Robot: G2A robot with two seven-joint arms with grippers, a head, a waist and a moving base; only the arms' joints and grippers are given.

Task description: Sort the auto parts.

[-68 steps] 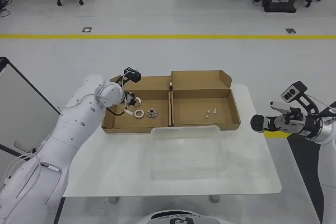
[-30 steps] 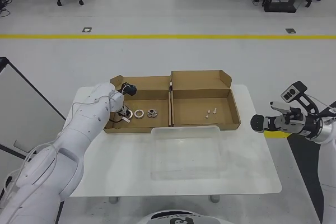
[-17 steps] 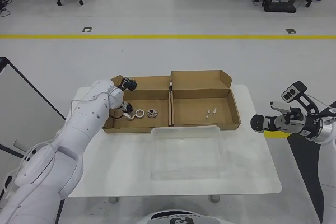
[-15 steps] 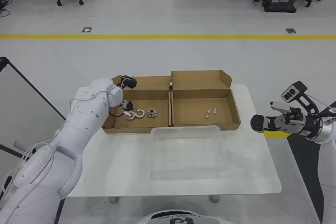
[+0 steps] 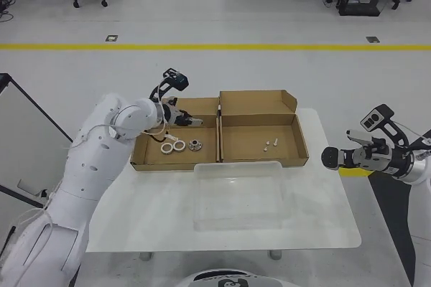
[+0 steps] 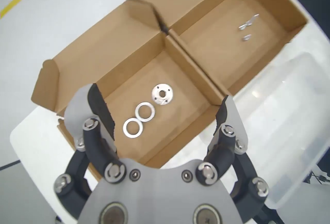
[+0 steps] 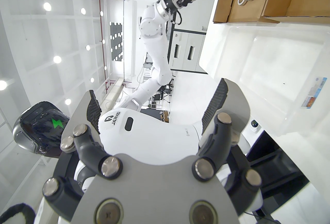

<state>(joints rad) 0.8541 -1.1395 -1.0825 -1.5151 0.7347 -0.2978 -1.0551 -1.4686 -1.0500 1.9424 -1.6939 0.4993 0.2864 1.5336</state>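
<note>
Two cardboard boxes stand side by side at the table's far edge. The left box (image 5: 145,153) holds two flat metal washers (image 5: 174,147) lying edge to edge and a round flange (image 5: 195,144). In the left wrist view the washers (image 6: 139,119) and flange (image 6: 162,94) lie below my left gripper (image 6: 159,102), which is open and empty. It hangs above the box's back wall (image 5: 183,117). The right box (image 5: 299,143) contains small bolts (image 5: 270,146). My right gripper (image 5: 330,156) is open and empty, off the table's right edge.
A clear plastic bin (image 5: 237,195) sits in front of the boxes at mid-table, also seen from the right wrist (image 7: 270,60). Both box lids stand open toward the far side. White tabletop (image 5: 151,215) lies bare left of the bin.
My left gripper has risen out of the left box and swung toward its back wall. A second washer now lies beside the first. The right arm has stayed still.
</note>
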